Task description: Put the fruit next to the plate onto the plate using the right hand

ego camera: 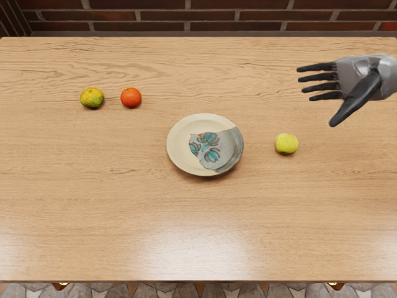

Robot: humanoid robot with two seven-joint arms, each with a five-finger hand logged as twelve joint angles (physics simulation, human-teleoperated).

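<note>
A small yellow-green fruit (286, 143) lies on the wooden table just right of a cream plate (183, 138) with a teal pattern. My right hand (332, 87) hovers above and to the right of that fruit, well apart from it, fingers spread and pointing left, holding nothing. The left hand does not show.
An orange fruit (131, 97) and a green-yellow fruit (92, 97) lie side by side at the table's far left. A brick wall (198, 15) runs behind the table's back edge. The near edge of the table runs along the bottom of the view.
</note>
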